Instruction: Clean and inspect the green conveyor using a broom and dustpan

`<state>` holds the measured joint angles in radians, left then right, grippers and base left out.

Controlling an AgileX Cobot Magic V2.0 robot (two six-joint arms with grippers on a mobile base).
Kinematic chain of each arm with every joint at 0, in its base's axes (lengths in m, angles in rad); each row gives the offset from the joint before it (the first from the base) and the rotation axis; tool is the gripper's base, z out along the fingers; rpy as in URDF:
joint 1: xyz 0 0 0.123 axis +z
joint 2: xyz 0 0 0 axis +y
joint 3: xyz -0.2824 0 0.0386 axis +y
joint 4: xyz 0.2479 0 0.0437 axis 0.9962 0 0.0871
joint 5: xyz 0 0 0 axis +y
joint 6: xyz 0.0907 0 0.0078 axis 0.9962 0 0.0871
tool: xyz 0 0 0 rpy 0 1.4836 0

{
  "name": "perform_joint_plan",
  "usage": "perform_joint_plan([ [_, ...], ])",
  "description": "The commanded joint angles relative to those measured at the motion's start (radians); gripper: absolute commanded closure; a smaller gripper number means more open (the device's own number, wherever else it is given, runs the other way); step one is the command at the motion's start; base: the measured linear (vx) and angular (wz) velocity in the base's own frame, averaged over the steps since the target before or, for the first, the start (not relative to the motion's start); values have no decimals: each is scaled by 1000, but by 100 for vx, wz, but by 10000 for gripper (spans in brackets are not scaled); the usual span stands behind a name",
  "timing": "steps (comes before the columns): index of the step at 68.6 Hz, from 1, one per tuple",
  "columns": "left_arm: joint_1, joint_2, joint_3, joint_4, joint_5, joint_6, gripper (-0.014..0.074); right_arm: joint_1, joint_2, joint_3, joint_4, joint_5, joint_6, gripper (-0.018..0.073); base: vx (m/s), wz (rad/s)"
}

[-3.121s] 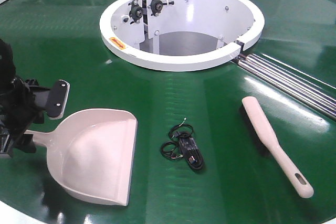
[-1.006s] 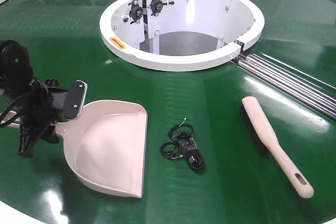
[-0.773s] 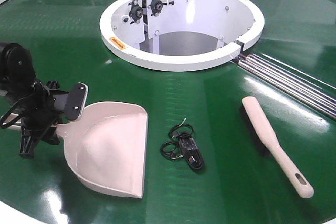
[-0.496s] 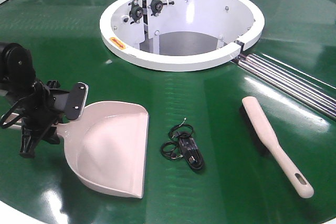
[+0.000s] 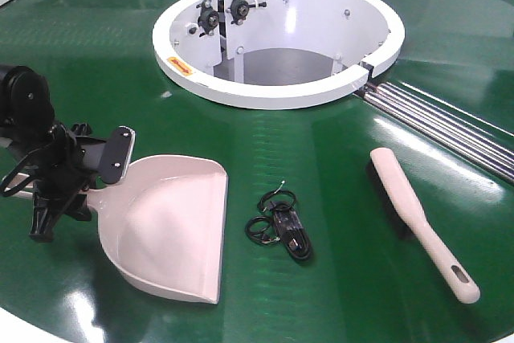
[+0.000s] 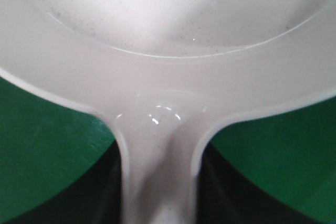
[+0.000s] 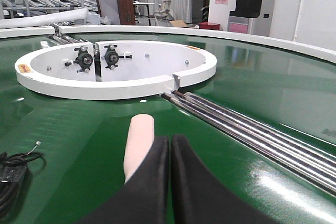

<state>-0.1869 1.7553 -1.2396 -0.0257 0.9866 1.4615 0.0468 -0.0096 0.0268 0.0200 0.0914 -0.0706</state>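
**Two robot arms at a green conveyor, one gripping a dustpan**

Glossy and dark, the green conveyor (image 5: 265, 130) fills the front view, and at its middle sits a white ring housing (image 5: 281, 94). Small orange stickers (image 5: 176, 63) sit on the housing's rim, but their writing is too small to read. Steel rollers (image 5: 434, 122) run out from the housing's right side.

Below and to the left of the housing, the beige-pink dustpan (image 5: 165, 226) lies flat on the belt with its lip facing right. The black left hand (image 5: 95, 181) pinches the dustpan's handle. In the left wrist view, dark fingers (image 6: 107, 182) press against both sides of the handle (image 6: 157, 171).

Below the housing, just right of the dustpan's lip, lies a black coiled cable (image 5: 281, 226).

Below and to the right of the housing, near the rollers, the broom (image 5: 418, 218) lies on the belt, bristles down, its slotted handle end pointing away from the housing.

In the right wrist view, the right hand (image 7: 169, 161) has its two black fingers pressed together with nothing between them. The broom's rounded tip (image 7: 139, 142) pokes out just beyond them, towards the housing.
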Motion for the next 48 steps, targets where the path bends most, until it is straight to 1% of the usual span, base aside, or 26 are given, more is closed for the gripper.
perform_joint_plan([
  [1,-10,-38,-27,-12,-8,1,604,-6,-18,22,-10,-76,-6,568,0,0],
  [36,-10,-38,-27,-12,-8,1,604,-6,-18,21,-8,-80,-6,568,0,0],
  [40,-10,-38,-27,-12,-8,1,604,-6,-18,17,-5,-129,10,568,0,0],
  [45,-10,-38,-27,-12,-8,1,604,-6,-18,2,-5,-235,41,568,0,0],
  [48,-10,-38,-27,-12,-8,1,604,-6,-18,-16,-10,-274,47,568,0,0],
])
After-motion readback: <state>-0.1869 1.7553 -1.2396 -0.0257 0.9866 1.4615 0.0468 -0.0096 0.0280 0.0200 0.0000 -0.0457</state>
